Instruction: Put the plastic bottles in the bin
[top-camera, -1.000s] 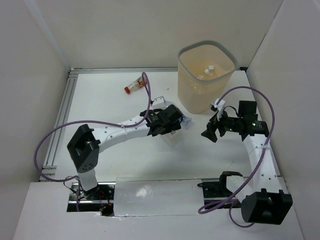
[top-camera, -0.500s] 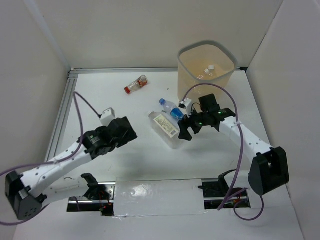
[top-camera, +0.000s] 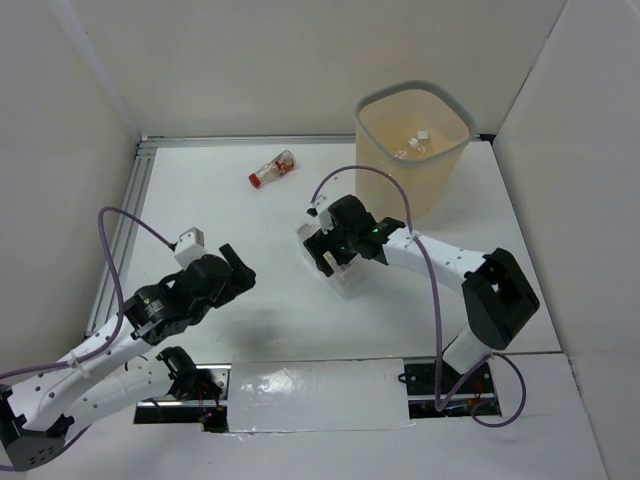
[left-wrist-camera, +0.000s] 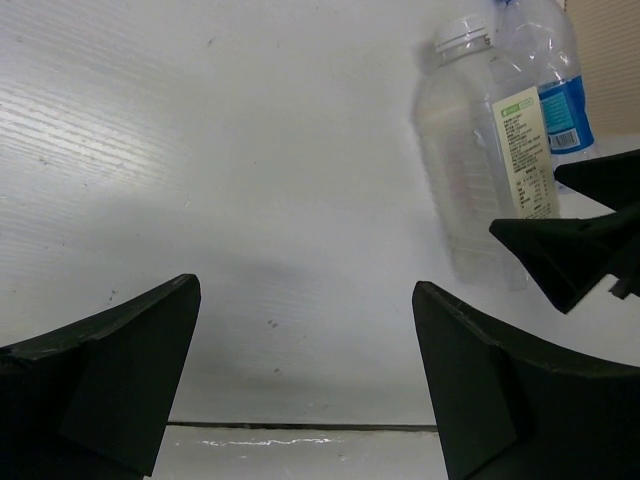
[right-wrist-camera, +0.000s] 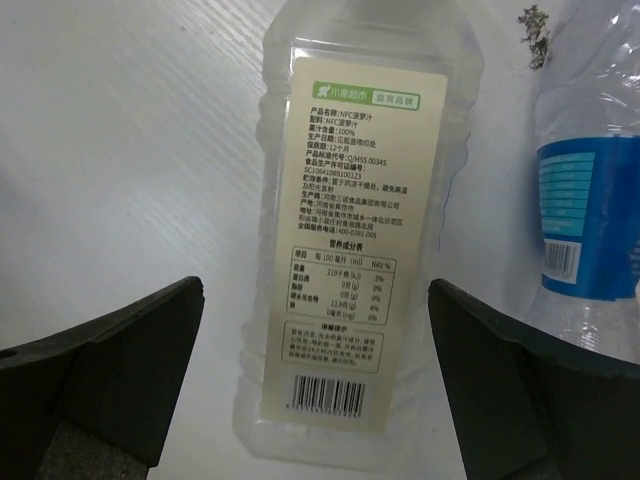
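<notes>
Right gripper (right-wrist-camera: 316, 290): fingers are spread wide and hold nothing, poised to either side of the white-labelled bottle (right-wrist-camera: 350, 230), which lies near frame centre in the top view. A blue-labelled bottle (right-wrist-camera: 590, 200) lies just beside it. The right arm reaches leftward across the table. Left gripper (left-wrist-camera: 305, 287): wide open and empty, at lower left. Half a second earlier the right gripper stood right of both bottles. The bin (top-camera: 375, 190) stands at upper right.

Blue-labelled bottle (right-wrist-camera: 590, 200) cut off at right edge, white-labelled bottle (top-camera: 350, 283) mostly under right hand (top-camera: 335, 257)
</notes>
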